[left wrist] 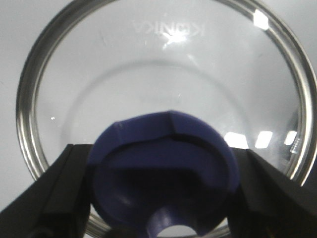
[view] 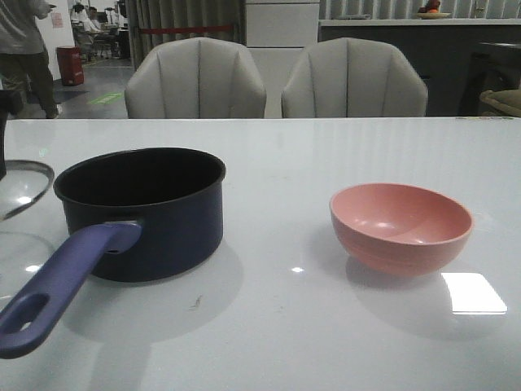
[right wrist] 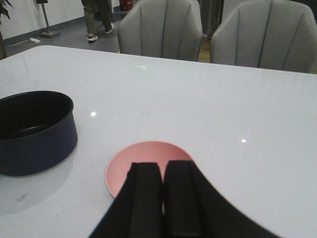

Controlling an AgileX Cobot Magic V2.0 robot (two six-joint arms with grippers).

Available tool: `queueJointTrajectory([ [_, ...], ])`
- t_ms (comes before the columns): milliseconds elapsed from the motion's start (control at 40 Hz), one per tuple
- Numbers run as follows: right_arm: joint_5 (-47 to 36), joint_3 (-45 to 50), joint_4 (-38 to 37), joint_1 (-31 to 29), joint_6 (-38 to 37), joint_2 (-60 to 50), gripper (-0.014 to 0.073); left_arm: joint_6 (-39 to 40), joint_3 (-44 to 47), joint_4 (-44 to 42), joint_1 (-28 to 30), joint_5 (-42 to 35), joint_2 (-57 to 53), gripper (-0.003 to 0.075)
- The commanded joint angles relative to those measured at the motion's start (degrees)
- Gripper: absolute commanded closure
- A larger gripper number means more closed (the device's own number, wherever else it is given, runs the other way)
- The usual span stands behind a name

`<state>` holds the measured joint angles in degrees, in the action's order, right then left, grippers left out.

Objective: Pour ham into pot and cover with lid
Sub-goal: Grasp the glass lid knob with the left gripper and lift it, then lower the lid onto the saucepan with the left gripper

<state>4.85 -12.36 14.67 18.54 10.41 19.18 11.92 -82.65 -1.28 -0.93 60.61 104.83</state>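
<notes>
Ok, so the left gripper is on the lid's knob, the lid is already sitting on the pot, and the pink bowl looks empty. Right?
Not quite. The lid is not on the pot: the front view shows the pot open, with the lid off to its left at the frame edge. The rest holds: in the left wrist view the left gripper straddles the knob, and the pink bowl looks empty.

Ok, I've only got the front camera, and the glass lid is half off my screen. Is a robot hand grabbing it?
Observer: Yes. The left wrist view shows the left end effector with a finger against each side of the lid's blue knob.
Kid: And where's the other hand?
Observer: The right end effector is shut, holding nothing, and points at the pink bowl.
</notes>
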Motion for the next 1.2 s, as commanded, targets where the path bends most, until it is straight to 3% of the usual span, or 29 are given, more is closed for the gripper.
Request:
queueJointTrajectory([
  [0, -4.85, -1.62, 0.11, -0.06, 0.48, 0.16, 0.0432, -0.78, -3.28, 0.12, -0.04, -0.34, -5.50, 0.0426],
  [200, -4.85, -1.62, 0.11, -0.06, 0.48, 0.16, 0.0432, -1.98, -5.98, 0.12, -2.52, 2.55, -9.43, 0.0426],
  [600, -4.85, -1.62, 0.11, -0.06, 0.48, 0.16, 0.0432, -3.87, -8.27, 0.12, -19.05, -0.19, -6.98, 0.0426],
  [1175, -4.85, -1.62, 0.11, -0.06, 0.48, 0.16, 0.0433, -6.49, -21.53, -0.45, -24.82, 11.77, 3.95, 0.0519],
])
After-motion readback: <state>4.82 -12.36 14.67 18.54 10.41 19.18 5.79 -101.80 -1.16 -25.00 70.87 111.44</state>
